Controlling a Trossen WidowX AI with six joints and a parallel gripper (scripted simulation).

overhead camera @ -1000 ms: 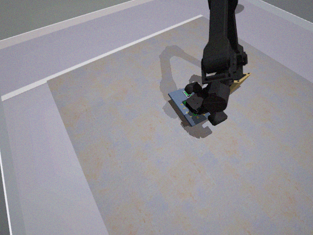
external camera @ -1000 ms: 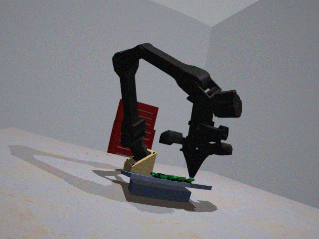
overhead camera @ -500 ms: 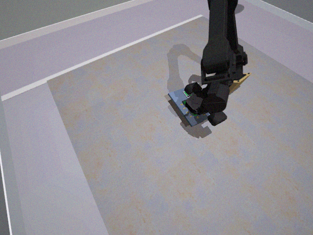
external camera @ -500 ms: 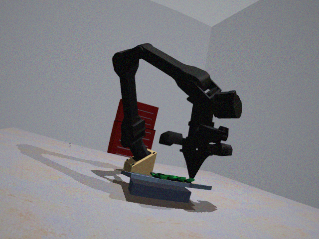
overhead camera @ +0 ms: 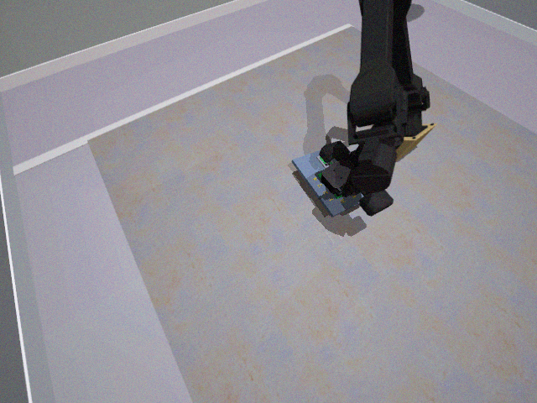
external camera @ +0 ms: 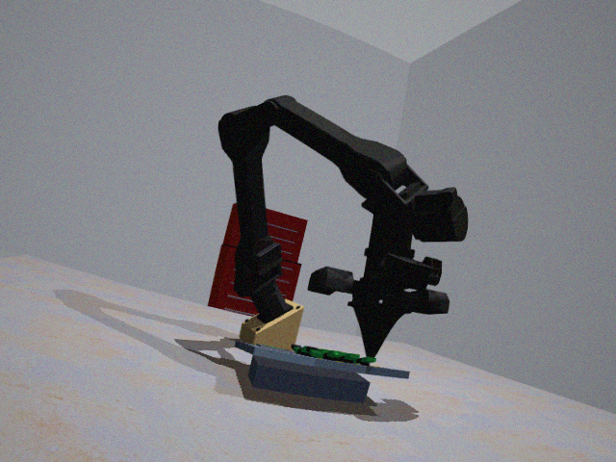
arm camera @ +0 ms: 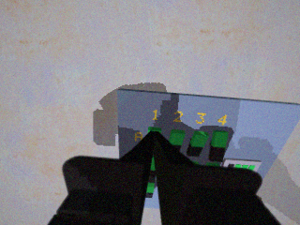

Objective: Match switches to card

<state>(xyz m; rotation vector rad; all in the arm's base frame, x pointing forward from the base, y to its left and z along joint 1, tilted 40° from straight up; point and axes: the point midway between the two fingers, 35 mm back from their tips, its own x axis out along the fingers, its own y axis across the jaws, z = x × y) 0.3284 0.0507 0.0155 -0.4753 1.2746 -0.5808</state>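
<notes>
On the mottled beige and grey worktop (overhead camera: 242,277) sits the grey-blue rectangular switch panel (external camera: 318,369), raised on a darker blue block and just in front of the tan wedge-shaped arm base (external camera: 278,325). Above it the black arm's jaws are pressed fully together into a single point and hold nothing; that point rests on the far, green end of the green and dark grey rocker switch (arm camera: 154,130) under the yellow numeral 1, in the row marked A. Switches 2 to 4 of that row stand apart to its right. Beside them, at the panel's right edge, lies the small white card with green squares (arm camera: 242,166), partly hidden by the jaws.
</notes>
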